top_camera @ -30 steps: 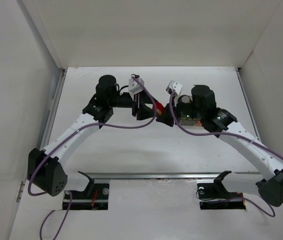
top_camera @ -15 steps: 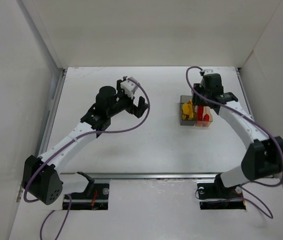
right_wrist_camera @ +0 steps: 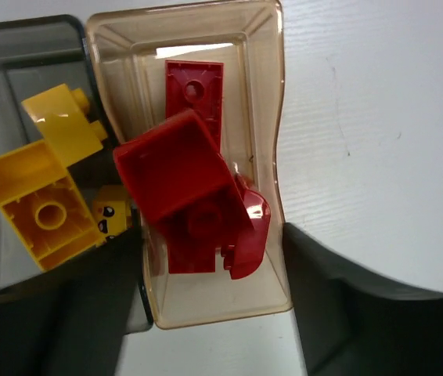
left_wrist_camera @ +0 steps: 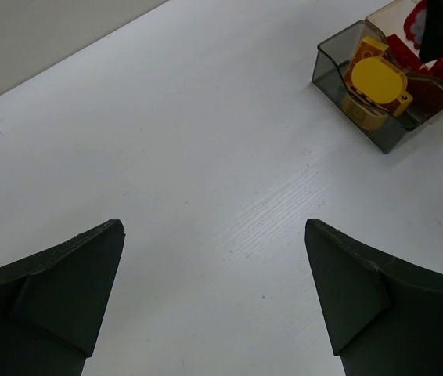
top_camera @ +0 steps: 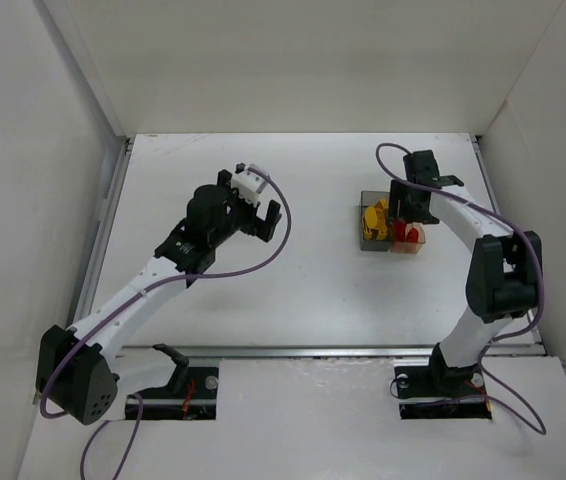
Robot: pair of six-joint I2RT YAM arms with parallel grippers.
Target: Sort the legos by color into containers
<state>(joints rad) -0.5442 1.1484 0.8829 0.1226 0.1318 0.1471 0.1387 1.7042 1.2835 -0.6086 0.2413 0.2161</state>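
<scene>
The two joined containers stand at the right of the table: a dark grey one [top_camera: 367, 240] [right_wrist_camera: 18, 55] with yellow legos [top_camera: 374, 217] [right_wrist_camera: 41, 188], and a clear tan one [top_camera: 410, 246] [right_wrist_camera: 272, 94] with red legos [top_camera: 410, 234] [right_wrist_camera: 182, 176]. My right gripper [top_camera: 404, 213] [right_wrist_camera: 212, 231] hovers over the tan container, open, one finger on each side of it and nothing held. My left gripper [top_camera: 264, 216] [left_wrist_camera: 214, 227] hangs open over bare table at the left of centre. From there the grey container [left_wrist_camera: 327, 66] and its yellow legos [left_wrist_camera: 374, 78] show at the far right.
White walls close in the table on the left, back and right. A metal rail [top_camera: 303, 352] runs along the near edge. Purple cables [top_camera: 233, 272] loop along both arms. Bare white tabletop [top_camera: 313, 290] lies between the arms.
A second ago both grippers met at the table's middle with a red lego between them. The right gripper has swung over the containers and opened. The left has drawn back leftward, wide open.
</scene>
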